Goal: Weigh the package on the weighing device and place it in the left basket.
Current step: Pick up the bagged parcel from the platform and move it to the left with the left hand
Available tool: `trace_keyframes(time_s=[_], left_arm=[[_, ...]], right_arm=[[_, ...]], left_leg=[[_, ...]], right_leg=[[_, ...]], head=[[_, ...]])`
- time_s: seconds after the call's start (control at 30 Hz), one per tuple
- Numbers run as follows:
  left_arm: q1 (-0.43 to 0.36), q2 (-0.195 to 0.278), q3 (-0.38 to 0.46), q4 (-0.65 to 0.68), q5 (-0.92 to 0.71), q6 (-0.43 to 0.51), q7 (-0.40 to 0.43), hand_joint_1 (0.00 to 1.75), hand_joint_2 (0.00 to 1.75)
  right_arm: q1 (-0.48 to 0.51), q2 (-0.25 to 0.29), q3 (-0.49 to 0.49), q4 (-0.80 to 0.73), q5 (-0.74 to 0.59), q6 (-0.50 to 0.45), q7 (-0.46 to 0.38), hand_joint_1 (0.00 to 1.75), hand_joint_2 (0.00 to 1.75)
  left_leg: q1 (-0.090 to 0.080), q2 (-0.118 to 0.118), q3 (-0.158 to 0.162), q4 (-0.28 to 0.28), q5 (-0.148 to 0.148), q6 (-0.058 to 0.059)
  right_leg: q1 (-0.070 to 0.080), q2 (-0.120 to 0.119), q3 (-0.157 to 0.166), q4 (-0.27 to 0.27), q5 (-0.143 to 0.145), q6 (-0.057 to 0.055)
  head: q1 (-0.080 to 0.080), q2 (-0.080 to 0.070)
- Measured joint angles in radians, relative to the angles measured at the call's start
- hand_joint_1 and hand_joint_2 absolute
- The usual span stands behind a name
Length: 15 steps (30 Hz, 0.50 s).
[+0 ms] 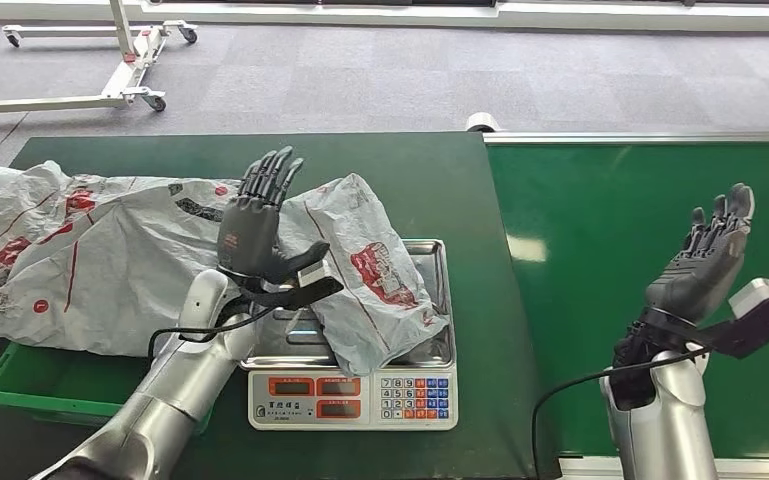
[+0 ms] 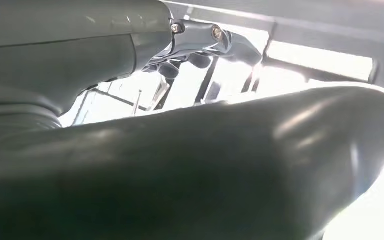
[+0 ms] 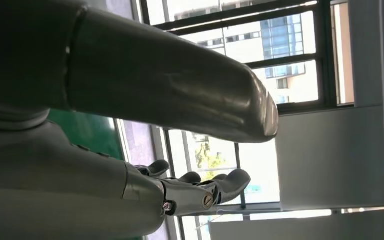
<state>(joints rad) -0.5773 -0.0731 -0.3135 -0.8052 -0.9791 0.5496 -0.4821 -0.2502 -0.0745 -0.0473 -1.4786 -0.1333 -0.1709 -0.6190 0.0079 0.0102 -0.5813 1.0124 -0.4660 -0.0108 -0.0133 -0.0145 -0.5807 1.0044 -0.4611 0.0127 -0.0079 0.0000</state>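
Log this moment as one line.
package: on scale tray | left hand: open, raised beside package | right hand: open, raised over conveyor | basket: under bags

The head view is evenly lit and sharp, with a pale glare patch on the glossy green conveyor belt (image 1: pixel 526 248). Both wrist views are backlit by bright windows (image 3: pixel 239 35); the left one is blown out and blurred.

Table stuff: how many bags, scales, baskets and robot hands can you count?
Bags: 2, a small bag on the scale and a big bag over the basket.
Scales: 1.
Baskets: 1, green.
Hands: 2, left hand and right hand, both empty.
Total: 6.
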Motion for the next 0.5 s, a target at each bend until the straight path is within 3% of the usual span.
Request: trace_keyframes(time_s=[0.1,0.2,0.23,0.33,0.5], left_arm=[[-0.045,-0.02,-0.029,0.147,-0.067,-0.015,0.055,0.0,0.0],[-0.07,-0.031,-0.06,0.255,-0.125,-0.039,0.106,0.03,1.31],[-0.074,-0.034,-0.068,0.28,-0.137,-0.047,0.117,0.46,1.75],[-0.081,-0.039,-0.083,0.336,-0.152,-0.067,0.128,1.75,1.75],[-0.084,-0.04,-0.086,0.367,-0.126,-0.063,0.079,1.75,1.75]], right_arm=[[0.019,0.003,-0.012,0.0,-0.008,0.013,0.002,0.0,0.0],[0.04,0.011,-0.026,0.001,-0.008,0.023,0.004,0.0,0.0],[0.046,0.014,-0.031,0.002,-0.007,0.025,0.005,0.0,0.0],[0.061,0.022,-0.047,0.005,-0.006,0.034,0.009,0.0,0.0],[0.085,0.032,-0.077,0.008,-0.004,0.05,0.016,0.0,0.0]], left_leg=[[-0.001,0.0,0.0,0.0,0.0,0.0],[-0.001,0.0,-0.001,0.0,0.0,0.0],[-0.001,0.0,-0.001,0.0,0.0,0.0],[-0.001,0.0,-0.001,0.0,0.0,0.0],[-0.001,0.0,-0.002,-0.001,0.0,0.0]], right_leg=[[0.0,0.001,0.0,0.0,0.0,0.0],[-0.001,0.001,-0.001,0.0,0.0,0.0],[-0.001,0.001,-0.001,0.0,0.0,0.0],[-0.001,0.001,-0.002,0.0,-0.001,0.0],[0.0,0.001,-0.002,0.0,-0.001,0.0]], head=[[0.0,0.0],[0.0,0.0],[0.0,0.0],[0.0,0.0],[0.0,0.0]])
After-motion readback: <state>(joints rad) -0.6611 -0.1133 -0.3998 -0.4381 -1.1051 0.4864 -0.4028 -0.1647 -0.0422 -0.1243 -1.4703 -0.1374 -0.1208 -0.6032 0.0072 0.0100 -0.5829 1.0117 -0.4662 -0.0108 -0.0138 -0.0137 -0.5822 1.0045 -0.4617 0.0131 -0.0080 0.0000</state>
